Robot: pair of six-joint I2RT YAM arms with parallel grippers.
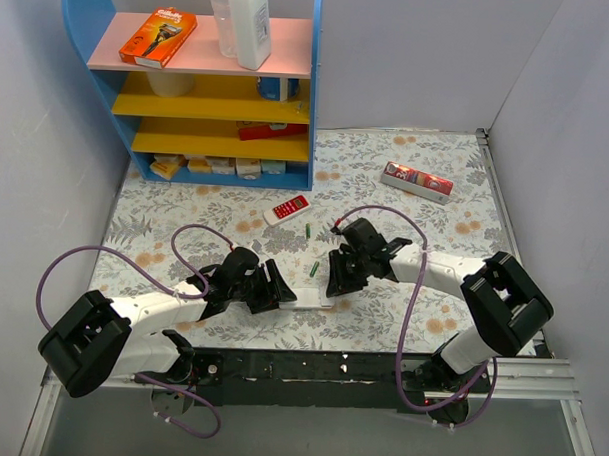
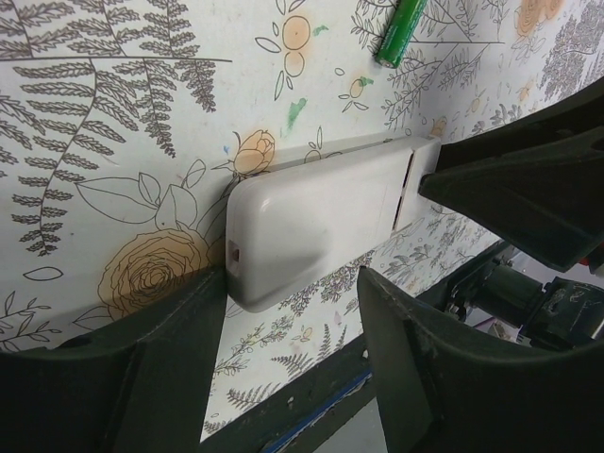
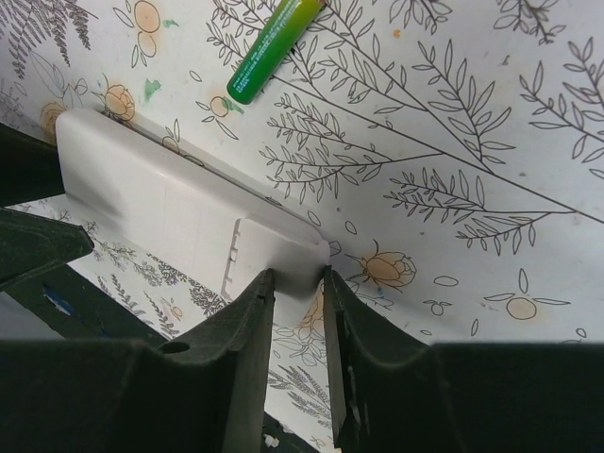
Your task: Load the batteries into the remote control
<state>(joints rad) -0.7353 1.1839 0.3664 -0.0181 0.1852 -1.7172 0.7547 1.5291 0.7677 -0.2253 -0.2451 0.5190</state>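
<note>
The small white-grey plastic remote control (image 2: 321,212) lies face down on the flowery table (image 1: 434,233), between both arms. The left gripper (image 2: 291,283) holds its jaws apart around one end. The right gripper (image 3: 299,283) has its jaws nearly together at the other end (pinching it or not, I cannot tell). I think the step is opening the back. Next, the lid (image 3: 278,250) must slide off. A slim green battery (image 3: 274,47) lies nearby, partly cut off.
</note>
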